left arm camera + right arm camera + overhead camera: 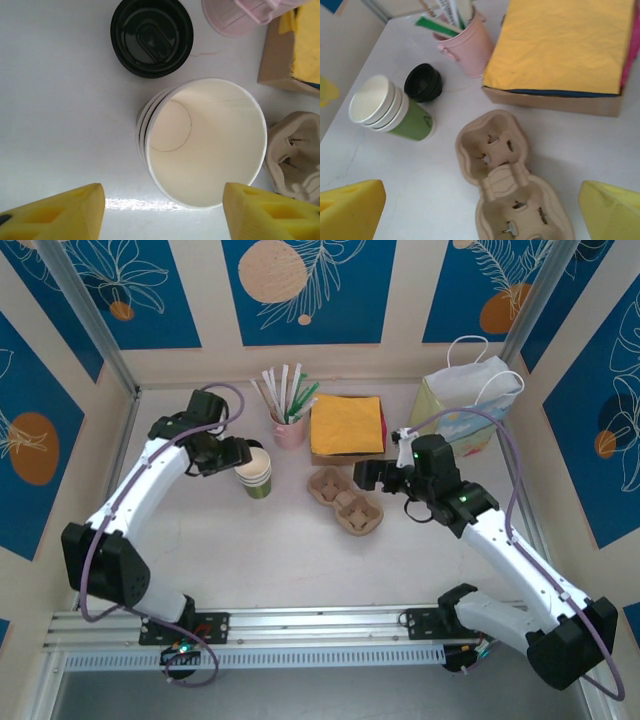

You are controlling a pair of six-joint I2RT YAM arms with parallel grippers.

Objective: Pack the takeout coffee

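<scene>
Lettering: none legible; the stacked green cups (395,112) bear one small mark, too tiny to read. My left claw (162,202) stands apart, astride their rim. The black lid (151,37) sits just beside them. My right claw (480,200) gapes above the carrier (505,175).

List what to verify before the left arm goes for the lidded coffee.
1. Aim of left gripper at black lid: not ok, it hangs over the lidless cup stack.
2. Jaws of left gripper open: ok.
3. Green cup under black lid: not ok, there is none.
4. Gap between black lid and pink straw cup: ok, but narrow.
5. Pockets of cup carrier empty: ok.
6. Jaws of right gripper open: ok.
</scene>
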